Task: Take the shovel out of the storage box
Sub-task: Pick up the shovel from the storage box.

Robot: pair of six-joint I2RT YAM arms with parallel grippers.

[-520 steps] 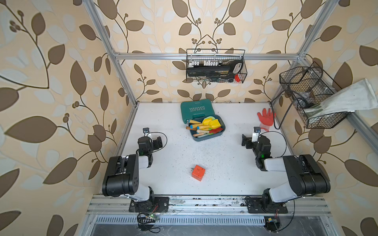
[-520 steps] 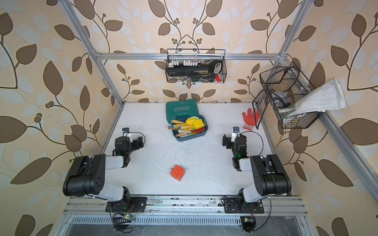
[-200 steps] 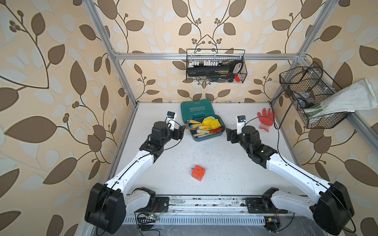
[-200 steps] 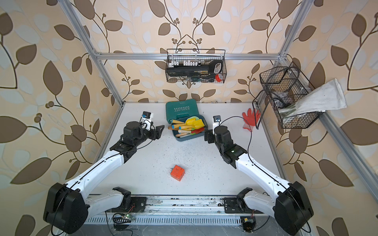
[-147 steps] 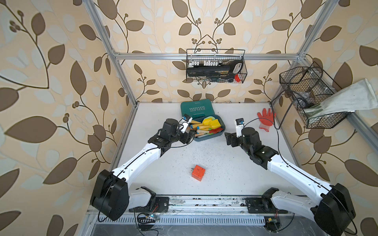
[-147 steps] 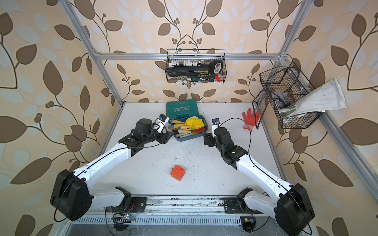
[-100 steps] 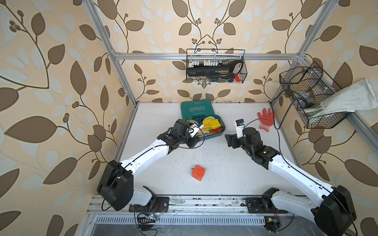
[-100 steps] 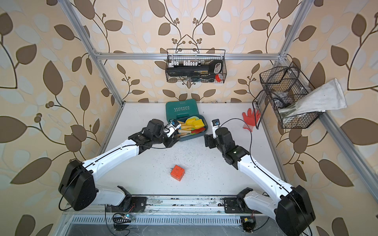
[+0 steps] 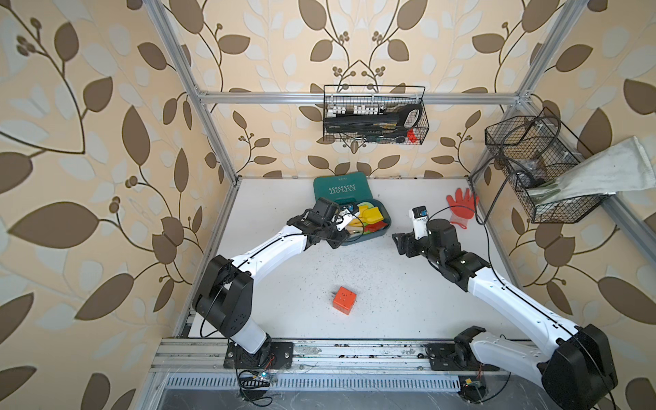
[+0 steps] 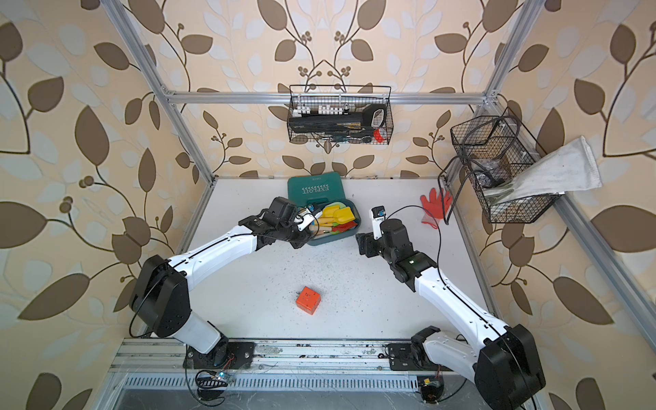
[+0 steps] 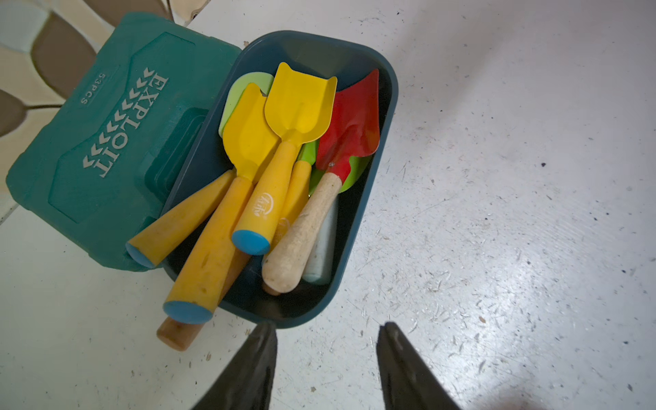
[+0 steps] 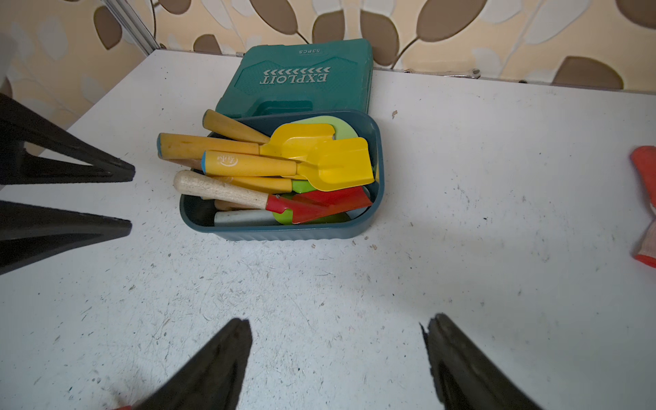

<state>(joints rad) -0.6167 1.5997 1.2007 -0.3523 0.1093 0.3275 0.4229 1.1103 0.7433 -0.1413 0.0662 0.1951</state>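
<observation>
The storage box (image 11: 388, 106) is a dark teal-blue tub holding several toy shovels: two yellow ones (image 11: 301, 103) on top and a red one (image 11: 355, 131) with a pale wooden handle. Handles stick out over one short end of the storage box (image 12: 284, 234). My left gripper (image 11: 326, 324) hovers at that end, just outside the rim, open with only bare table between its fingers. In both top views it sits at the box's near-left end (image 9: 339, 239). My right gripper (image 12: 337, 319) is open and empty, a short way off the box's right side (image 10: 362, 243).
A green EXPLOIT case (image 9: 340, 188) lies against the box's far side. An orange cube (image 9: 344, 300) sits mid-table toward the front. A red glove (image 9: 461, 206) lies at the back right. Wire baskets (image 9: 372, 117) hang on the back and right walls.
My left arm has swung in from the table's left side to the handle end of the box, and its jaws have narrowed. The right arm has unfolded, its gripper moving left toward the box.
</observation>
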